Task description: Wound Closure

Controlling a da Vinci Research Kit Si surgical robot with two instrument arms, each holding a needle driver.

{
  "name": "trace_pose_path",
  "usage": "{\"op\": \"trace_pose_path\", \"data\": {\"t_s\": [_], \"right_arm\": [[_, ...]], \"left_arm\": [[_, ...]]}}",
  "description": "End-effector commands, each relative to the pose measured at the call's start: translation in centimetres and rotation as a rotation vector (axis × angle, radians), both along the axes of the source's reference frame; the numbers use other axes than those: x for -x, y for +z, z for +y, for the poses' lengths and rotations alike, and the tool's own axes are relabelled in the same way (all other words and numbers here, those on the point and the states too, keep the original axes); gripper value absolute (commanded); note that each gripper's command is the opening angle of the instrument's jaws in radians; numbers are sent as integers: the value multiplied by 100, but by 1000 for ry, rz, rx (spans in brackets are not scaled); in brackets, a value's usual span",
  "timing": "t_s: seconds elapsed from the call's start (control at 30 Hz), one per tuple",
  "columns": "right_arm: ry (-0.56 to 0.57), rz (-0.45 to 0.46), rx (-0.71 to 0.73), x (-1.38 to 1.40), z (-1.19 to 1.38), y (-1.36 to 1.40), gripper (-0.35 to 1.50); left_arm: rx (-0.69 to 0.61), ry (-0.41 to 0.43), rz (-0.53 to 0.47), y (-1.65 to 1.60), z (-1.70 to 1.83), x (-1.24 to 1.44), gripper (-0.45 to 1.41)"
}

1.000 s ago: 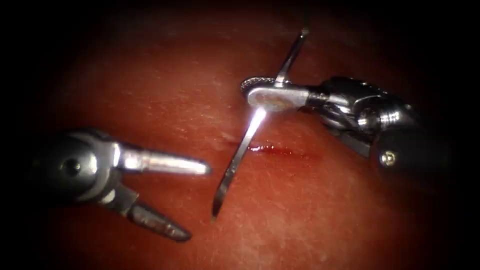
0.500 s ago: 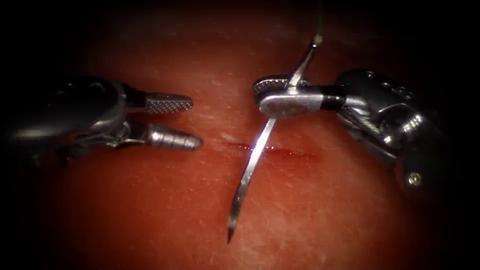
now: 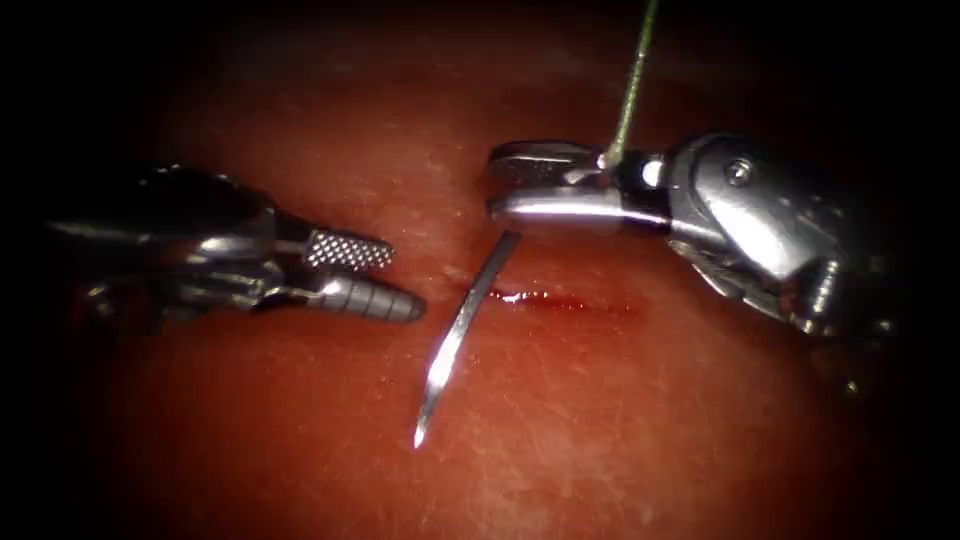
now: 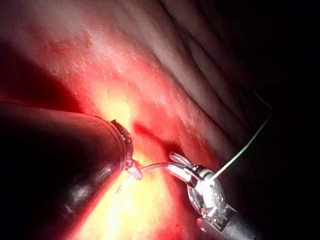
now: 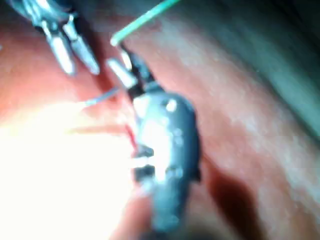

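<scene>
Glistening red tissue carries a short dark cut. Above the cut, the right gripper clamps the curved steel needle near its tail, where green thread rises; its point hangs free of the tissue below the cut's left end. Left of the cut, the left gripper waits slightly apart, empty.

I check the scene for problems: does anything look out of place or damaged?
Nothing stands out. The right tool holds the needle near its thread end, above the cut; the left tool holds nothing.

Overhead endoscope, two close wrist-cams
</scene>
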State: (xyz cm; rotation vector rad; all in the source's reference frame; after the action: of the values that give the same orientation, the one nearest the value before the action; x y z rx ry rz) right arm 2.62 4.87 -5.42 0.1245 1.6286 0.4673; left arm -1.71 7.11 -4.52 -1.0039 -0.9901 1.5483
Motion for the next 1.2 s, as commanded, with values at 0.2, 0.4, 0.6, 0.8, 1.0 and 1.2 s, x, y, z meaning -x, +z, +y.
{"op": "trace_pose_path", "data": {"t_s": [0.2,0.4,0.6,0.8,1.0,1.2], "right_arm": [[-28,16,30,-20,-1,-6,-35],[-23,18,42,-20,0,-7,-35],[-15,22,49,-24,-2,-9,-35],[-29,34,51,-33,-7,-13,-35],[-29,34,51,-33,-7,-12,-35],[-3,30,-25,-33,-2,-10,22]], "left_arm": [[4,22,-11,17,-4,16,67],[8,39,-19,22,-11,18,68],[-4,72,-44,18,-15,20,66],[-57,90,-77,14,-10,16,25],[-123,98,-86,8,-7,5,-35],[-198,47,-67,4,0,4,-35]]}}
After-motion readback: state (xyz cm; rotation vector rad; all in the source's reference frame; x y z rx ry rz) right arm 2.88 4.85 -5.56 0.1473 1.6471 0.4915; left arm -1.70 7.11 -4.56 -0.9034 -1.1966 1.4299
